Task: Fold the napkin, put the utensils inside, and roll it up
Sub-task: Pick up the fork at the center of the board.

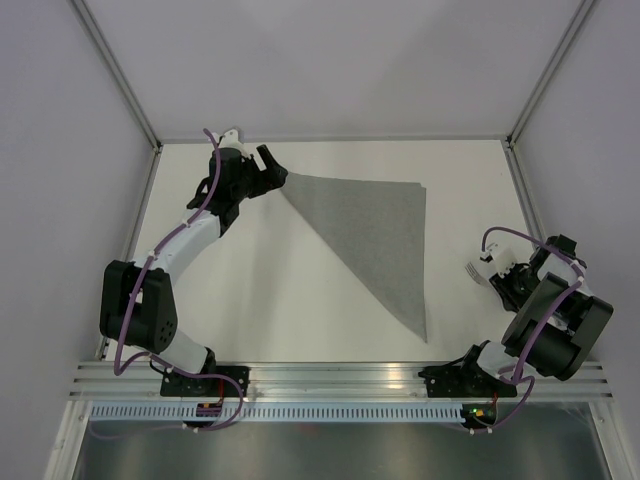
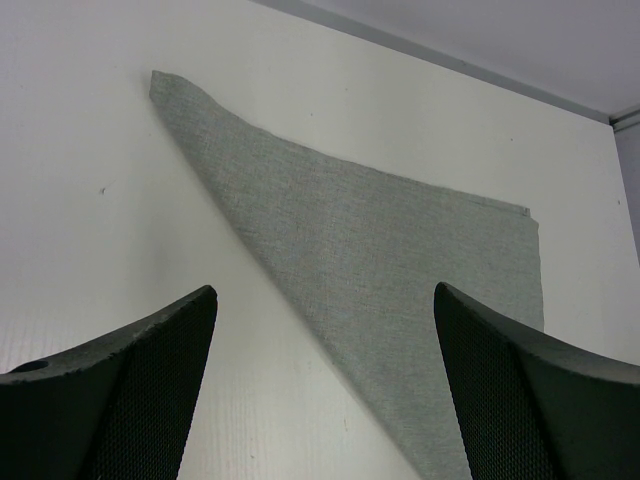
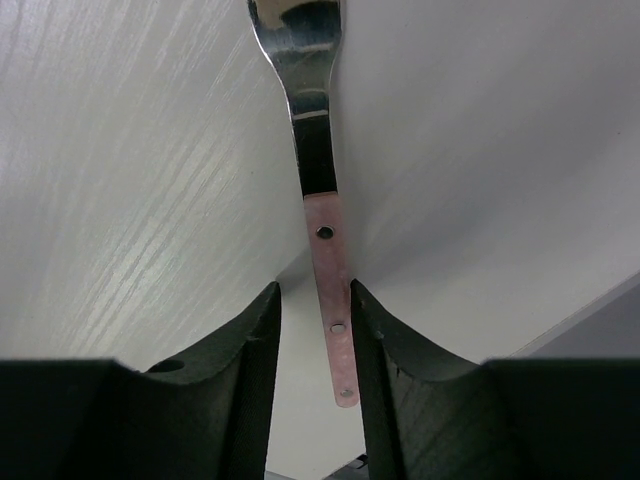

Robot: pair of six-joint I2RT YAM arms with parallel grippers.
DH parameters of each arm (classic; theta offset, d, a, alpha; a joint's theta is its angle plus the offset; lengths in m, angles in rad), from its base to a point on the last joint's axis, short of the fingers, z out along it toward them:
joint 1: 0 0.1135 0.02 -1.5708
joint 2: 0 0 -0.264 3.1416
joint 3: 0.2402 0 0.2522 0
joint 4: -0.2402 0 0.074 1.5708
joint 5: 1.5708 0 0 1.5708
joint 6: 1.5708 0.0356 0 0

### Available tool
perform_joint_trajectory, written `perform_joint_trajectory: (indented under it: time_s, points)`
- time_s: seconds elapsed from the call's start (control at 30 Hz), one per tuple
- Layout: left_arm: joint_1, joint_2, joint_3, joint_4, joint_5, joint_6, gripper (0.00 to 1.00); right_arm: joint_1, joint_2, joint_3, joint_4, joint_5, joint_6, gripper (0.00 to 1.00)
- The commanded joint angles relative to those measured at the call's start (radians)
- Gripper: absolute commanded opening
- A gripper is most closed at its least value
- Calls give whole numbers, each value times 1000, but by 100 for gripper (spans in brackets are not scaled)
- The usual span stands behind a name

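Straddling the fork (image 3: 312,150) handle: right claw (image 3: 315,295) narrow; cannot tell if clamped. Left claw (image 2: 322,292) wide, empty; triangle-folded napkin (image 2: 400,250) flat on counter (image 2: 80,250) just ahead.

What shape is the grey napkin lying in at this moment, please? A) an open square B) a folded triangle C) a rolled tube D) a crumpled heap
B: the napkin lies flat as a triangle, and two slightly offset layers show at its far right corner.
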Motion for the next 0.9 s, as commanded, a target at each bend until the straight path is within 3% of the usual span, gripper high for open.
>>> perform_joint_trajectory:
  time_s: [0.0,0.87]
  points:
    - [1,-7,26,12,1,5,93,-6,4,-1,22,-34,-20,39]
    - [1,-55,24,-7,9,24,93,-7,-15,-32,28,-45,6,22]
